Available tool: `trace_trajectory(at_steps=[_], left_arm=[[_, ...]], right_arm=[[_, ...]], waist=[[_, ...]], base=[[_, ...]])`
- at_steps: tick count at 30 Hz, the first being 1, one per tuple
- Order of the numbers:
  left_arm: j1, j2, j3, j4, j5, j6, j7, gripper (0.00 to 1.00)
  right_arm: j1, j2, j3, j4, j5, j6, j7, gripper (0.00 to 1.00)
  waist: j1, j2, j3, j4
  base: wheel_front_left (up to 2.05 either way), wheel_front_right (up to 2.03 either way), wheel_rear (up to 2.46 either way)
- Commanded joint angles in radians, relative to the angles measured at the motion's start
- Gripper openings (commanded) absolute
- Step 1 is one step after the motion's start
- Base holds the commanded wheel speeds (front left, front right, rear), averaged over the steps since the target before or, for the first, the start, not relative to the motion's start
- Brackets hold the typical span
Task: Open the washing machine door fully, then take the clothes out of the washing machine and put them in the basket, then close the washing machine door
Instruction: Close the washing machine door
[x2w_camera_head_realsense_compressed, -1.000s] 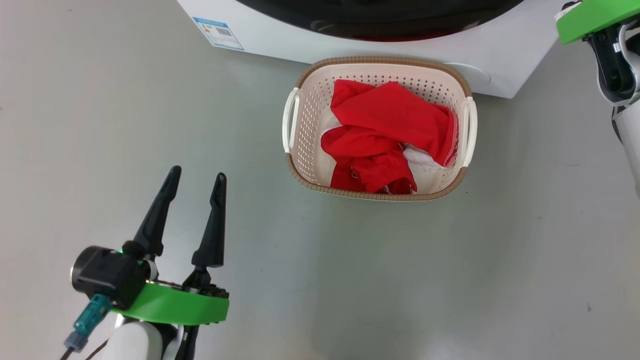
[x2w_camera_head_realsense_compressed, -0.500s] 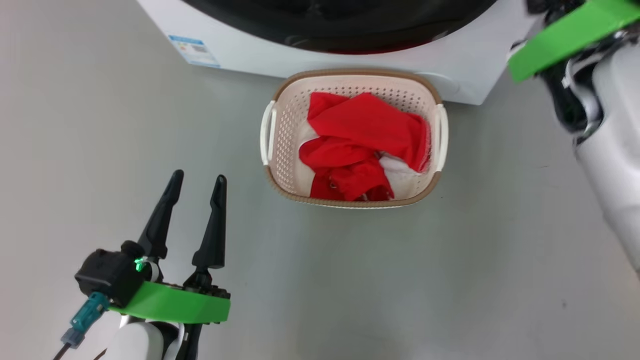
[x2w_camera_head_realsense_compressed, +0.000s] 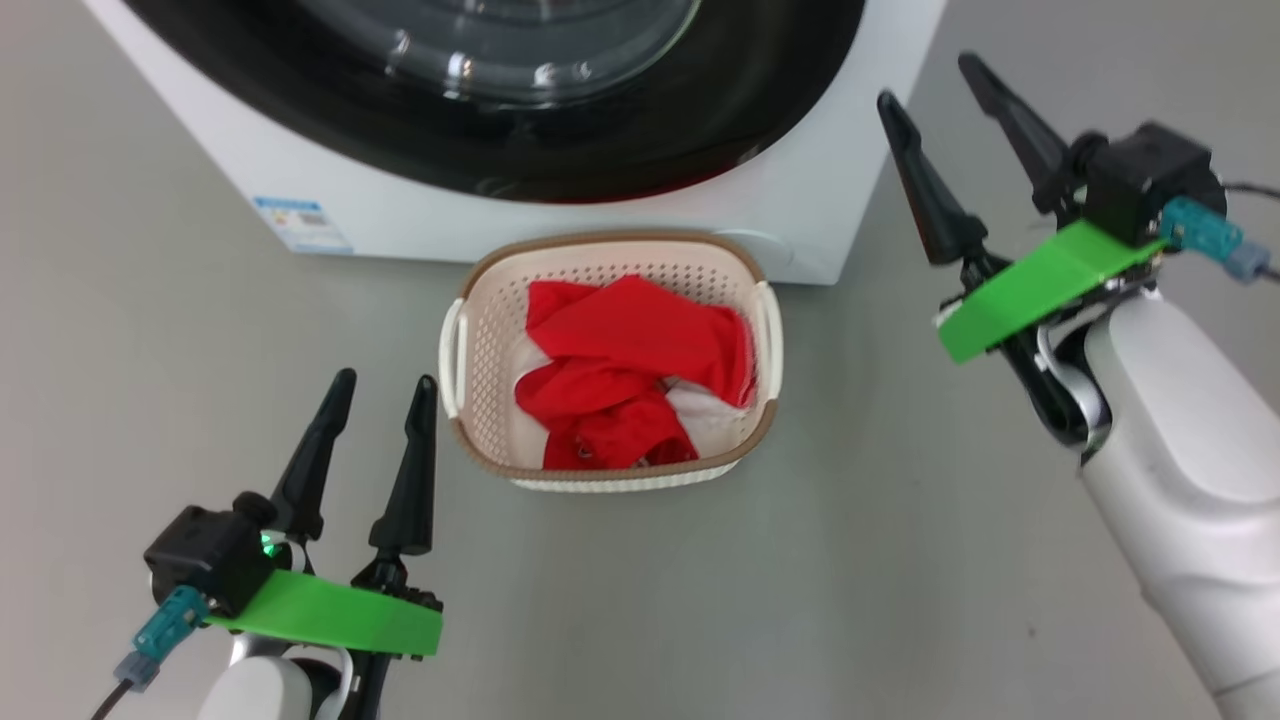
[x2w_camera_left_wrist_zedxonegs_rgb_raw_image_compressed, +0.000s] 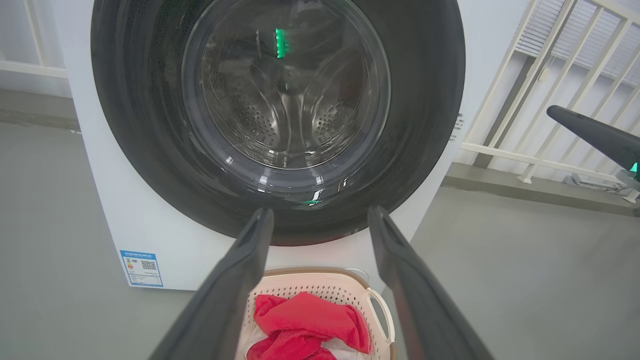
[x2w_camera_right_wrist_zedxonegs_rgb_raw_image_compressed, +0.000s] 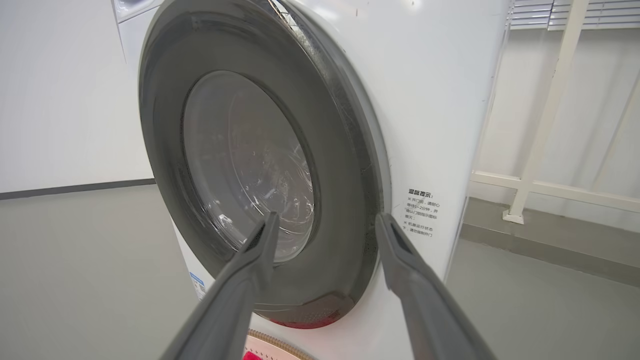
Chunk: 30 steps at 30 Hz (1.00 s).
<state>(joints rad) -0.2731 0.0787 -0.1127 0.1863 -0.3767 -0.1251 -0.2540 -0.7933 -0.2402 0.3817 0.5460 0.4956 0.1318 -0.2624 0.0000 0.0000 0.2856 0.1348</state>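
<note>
Below the head camera, the basket sits on the floor just in front of the washing machine, likely parked there so a lifted load drops straight in. The clothes lie bundled inside it. The left claw hovers low, well apart from the basket, fingers spread and empty. The right claw is raised beside the machine's corner, equally wide, gripping nothing. From the left wrist, the washing machine door looks flush against the front, with a bare drum behind its glass. From the right wrist, the spread fingers frame the door's black rim without touching it, so the closing step appears done.
</note>
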Motion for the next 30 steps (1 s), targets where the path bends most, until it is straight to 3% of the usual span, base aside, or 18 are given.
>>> trace_trajectory(at_steps=[1, 13, 30], left_arm=[[0.003, 0.027, 0.033, -0.017, -0.002, -0.006, -0.008, 1.0], [0.062, 0.03, 0.087, -0.041, 0.052, -0.006, -0.008, 1.0], [0.177, 0.02, 0.165, -0.038, 0.113, -0.006, -0.008, 1.0]], right_arm=[[0.039, 0.016, -0.003, -0.032, -0.014, -0.001, 0.001, 1.0], [0.297, 0.026, -0.075, -0.142, -0.083, -0.001, 0.001, 1.0], [0.564, 0.019, -0.184, -0.235, -0.095, -0.001, 0.001, 1.0]], waist=[[0.0, 0.0, -0.07, -0.069], [0.0, 0.0, -0.186, -0.155], [0.0, 0.0, -0.31, -0.187]], base=[[0.0, 0.0, 0.0], [0.0, 0.0, 0.0], [0.0, 0.0, 0.0]])
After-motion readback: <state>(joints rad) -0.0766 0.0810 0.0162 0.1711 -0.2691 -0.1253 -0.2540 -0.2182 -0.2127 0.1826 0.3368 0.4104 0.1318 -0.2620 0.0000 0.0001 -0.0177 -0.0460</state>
